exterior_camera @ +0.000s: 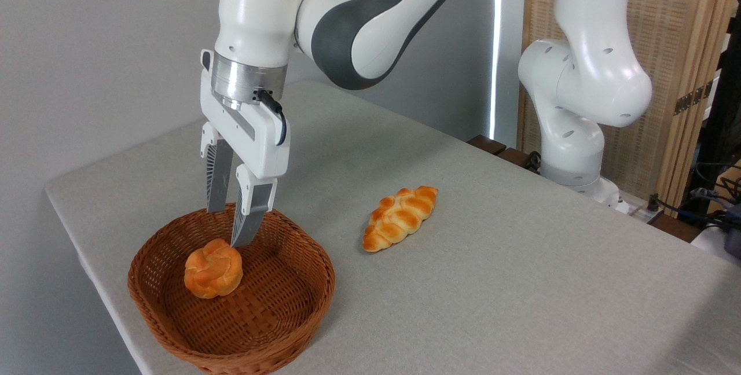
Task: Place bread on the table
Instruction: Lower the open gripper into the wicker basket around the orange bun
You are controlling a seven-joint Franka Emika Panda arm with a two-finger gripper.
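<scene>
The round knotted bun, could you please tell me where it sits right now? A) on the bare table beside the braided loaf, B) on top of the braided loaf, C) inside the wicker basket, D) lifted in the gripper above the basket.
C: the bun lies on the floor of the wicker basket, below the gripper.

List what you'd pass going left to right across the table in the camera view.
Wicker basket holding the round knotted bun, with the open gripper just above the bun → braided loaf lying on the grey table → robot arm base at the far right edge.
</scene>
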